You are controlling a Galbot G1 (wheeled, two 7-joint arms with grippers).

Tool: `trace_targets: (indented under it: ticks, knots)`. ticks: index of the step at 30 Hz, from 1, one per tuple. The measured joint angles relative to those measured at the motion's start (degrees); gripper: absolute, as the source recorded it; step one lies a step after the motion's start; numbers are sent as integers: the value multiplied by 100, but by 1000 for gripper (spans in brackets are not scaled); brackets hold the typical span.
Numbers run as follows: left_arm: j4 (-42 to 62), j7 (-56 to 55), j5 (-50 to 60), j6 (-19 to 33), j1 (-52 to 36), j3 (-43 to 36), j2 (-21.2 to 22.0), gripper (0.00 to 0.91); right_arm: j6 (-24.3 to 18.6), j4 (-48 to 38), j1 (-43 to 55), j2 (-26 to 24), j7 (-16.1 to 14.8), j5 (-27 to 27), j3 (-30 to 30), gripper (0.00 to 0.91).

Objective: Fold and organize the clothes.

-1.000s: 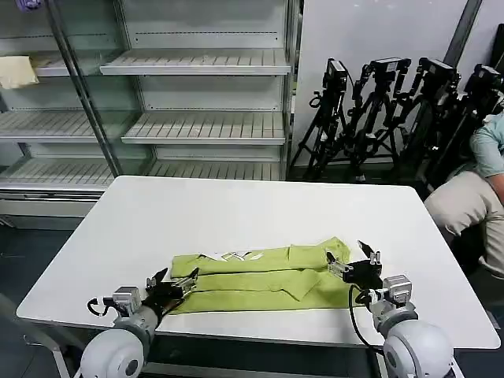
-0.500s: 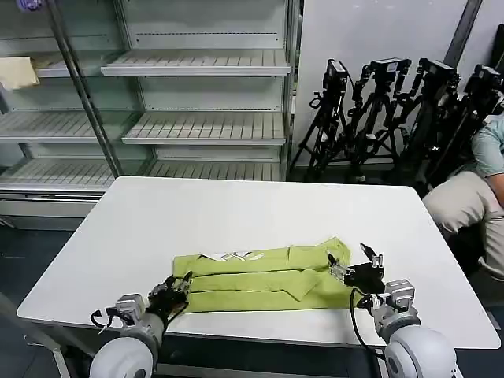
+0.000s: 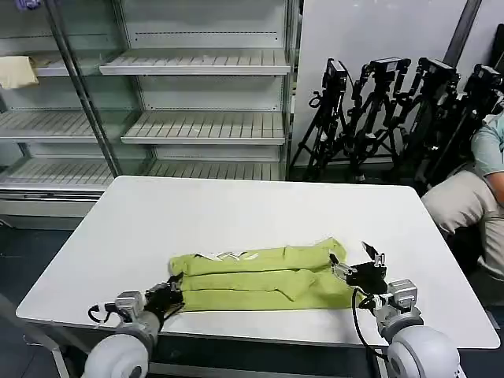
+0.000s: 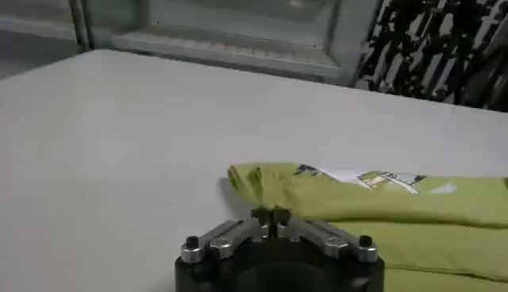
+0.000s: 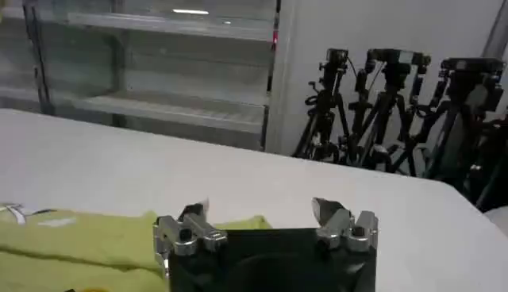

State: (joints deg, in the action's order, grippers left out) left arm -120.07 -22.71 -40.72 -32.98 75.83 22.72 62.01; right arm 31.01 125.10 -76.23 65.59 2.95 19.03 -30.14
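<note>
The clothes, a lime yellow-green T-shirt, lie folded into a long band across the front of the white table, with a white patch at the neck. My left gripper sits at the band's left end, its jaws shut on the fabric edge; the left wrist view shows the tips pressed together against the shirt. My right gripper stands open at the band's right end, well above the table. In the right wrist view its fingers are wide apart, with the shirt lying to one side.
Empty shelving stands behind the table, with a pale cream cloth on a shelf at the far left. Black tripods crowd the back right. A seated person is at the right edge.
My left gripper is still at the shirt's left end, shut on it. The right gripper has barely shifted.
</note>
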Motion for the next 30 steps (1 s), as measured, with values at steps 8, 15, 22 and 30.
trace_targets:
  ticks: [8, 15, 22, 30]
  knots:
    - [111, 532, 233, -5, 248, 1058, -580, 10, -88, 40, -96, 16, -66, 15, -56, 907]
    - [-26, 959, 496, -9, 298, 1705, -916, 10, -160, 47, -203, -34, -105, 54, -159, 907]
    - [-569, 1183, 346, -14, 72, 1401, -883, 10, -185, 69, -268, -43, -116, 69, -262, 907]
    - [-888, 1410, 484, 26, -317, 215, -432, 0, -262, 75, -389, -18, -155, 56, -390, 907]
